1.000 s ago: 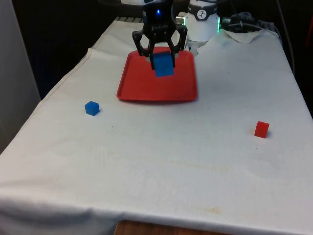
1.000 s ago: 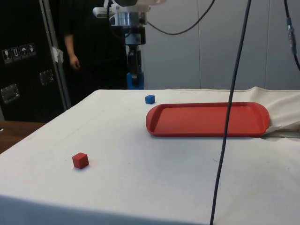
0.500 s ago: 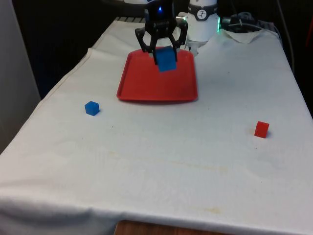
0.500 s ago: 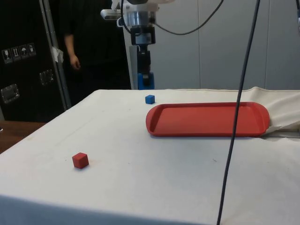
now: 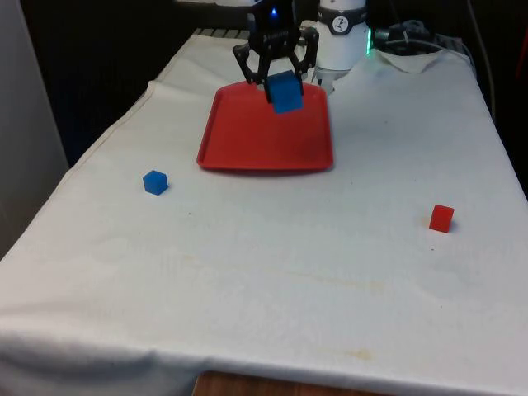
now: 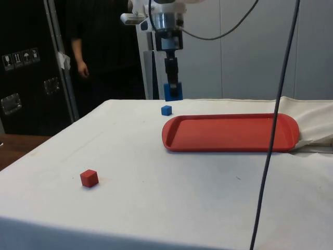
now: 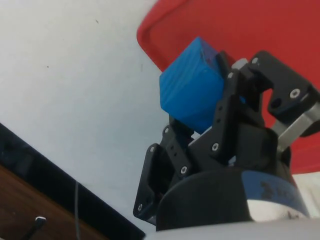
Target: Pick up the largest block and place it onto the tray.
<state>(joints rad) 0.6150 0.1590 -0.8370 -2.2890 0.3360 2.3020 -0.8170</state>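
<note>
A: Where's the big blue block (image 5: 285, 91) rn?

B: Up in the air, clamped in the gripper (image 5: 275, 76), jaws closed on its sides. Front view puts it over the far part of the red tray (image 5: 247, 148); side view has it well above the cloth, near the tray's end, close to the small blue cube (image 6: 166, 110). So I can't say for sure it's fully over the tray.

A: Grip ok?

B: Wrist view shows the block (image 7: 192, 89) sitting tilted btw the fingers (image 7: 235, 100), most of it sticking out past them. Looks like a corner-ish hold imo.

A: Risk?

B: Two things. Let go from this height and it could bounce or tumble over the low rim onto the table (image 5: 272, 247). Or, w/ that skewed hold, it may twist or slip out before it's lowered.

A: Other stuff in the way?

B: No. Small blue cube (image 5: 154, 181) at front view's left, red cube (image 5: 441, 218) at right, both well apart from the tray. A person (image 6: 83, 52) stands behind the table, far side.
</note>
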